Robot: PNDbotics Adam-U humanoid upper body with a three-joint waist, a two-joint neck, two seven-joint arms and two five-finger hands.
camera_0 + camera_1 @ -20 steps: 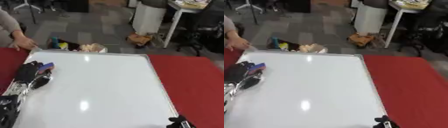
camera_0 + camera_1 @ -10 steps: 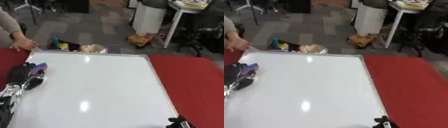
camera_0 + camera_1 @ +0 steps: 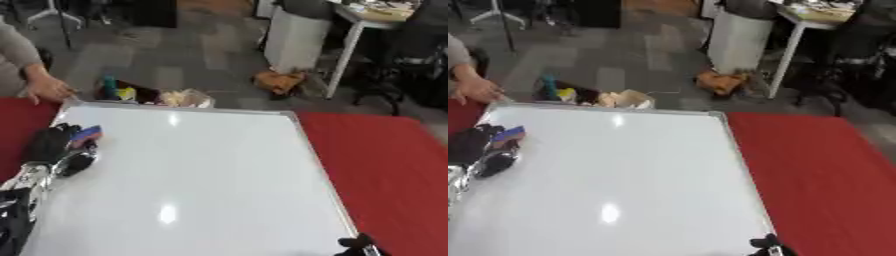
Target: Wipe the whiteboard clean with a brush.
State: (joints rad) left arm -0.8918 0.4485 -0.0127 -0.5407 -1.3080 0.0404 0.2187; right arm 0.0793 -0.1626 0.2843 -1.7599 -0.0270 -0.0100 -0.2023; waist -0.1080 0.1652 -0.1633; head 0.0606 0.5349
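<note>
A large whiteboard (image 3: pixel 201 175) lies flat on the red table, its surface white with only light glare on it. My left hand (image 3: pixel 54 147) rests on the board's left edge, fingers curled round a small blue brush (image 3: pixel 87 133) that sticks out toward the far side. Only the dark tip of my right hand (image 3: pixel 357 243) shows, at the board's near right corner; its fingers cannot be made out. A person's bare hand (image 3: pixel 45 89) holds the board's far left corner.
Red tablecloth (image 3: pixel 385 165) stretches to the right of the board. Beyond the far edge are a bin with bottles and bags (image 3: pixel 149 95) on the floor, a white desk (image 3: pixel 350 35) and office chairs.
My left hand with the brush has barely moved along the board's left edge. The right hand stays put.
</note>
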